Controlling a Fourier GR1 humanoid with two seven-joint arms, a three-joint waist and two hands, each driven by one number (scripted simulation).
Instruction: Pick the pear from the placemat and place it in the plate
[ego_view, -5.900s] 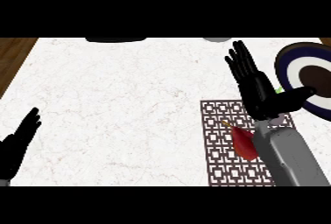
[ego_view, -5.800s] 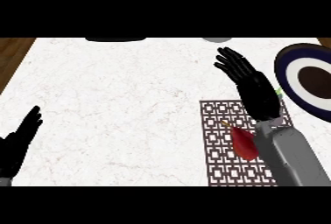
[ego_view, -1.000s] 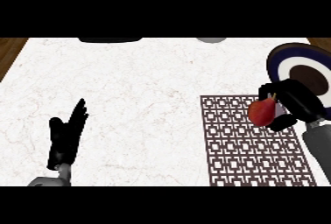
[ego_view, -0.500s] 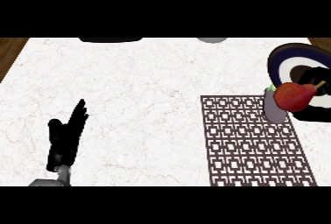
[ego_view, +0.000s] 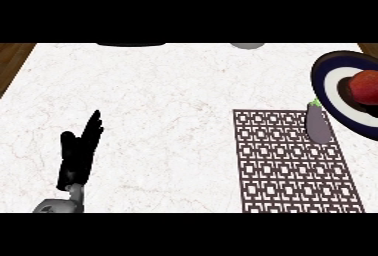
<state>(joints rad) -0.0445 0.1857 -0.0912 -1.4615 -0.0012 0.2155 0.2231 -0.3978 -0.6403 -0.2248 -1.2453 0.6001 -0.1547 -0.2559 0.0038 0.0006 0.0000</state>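
The red pear (ego_view: 365, 84) shows at the view's right edge, over the dark middle of the plate (ego_view: 332, 82), which has a navy rim and a white ring. Whether the pear rests on the plate or hangs above it I cannot tell. Nothing of my right hand stands out; a dark patch beside the pear blends with the plate's middle. The brown patterned placemat (ego_view: 291, 170) lies left of and below the plate. My left hand (ego_view: 77, 155) rests open at the lower left, fingers up, far from the pear.
A purple eggplant (ego_view: 319, 125) lies on the placemat's upper right corner, close to the plate's rim. A dark object (ego_view: 133, 44) and a grey one (ego_view: 247, 45) sit at the counter's far edge. The counter's left edge (ego_view: 16, 75) meets wood.
The pear has travelled right and up, off the placemat and over the plate's middle. My right hand has gone with it mostly out of view. The left hand has moved right, further into view.
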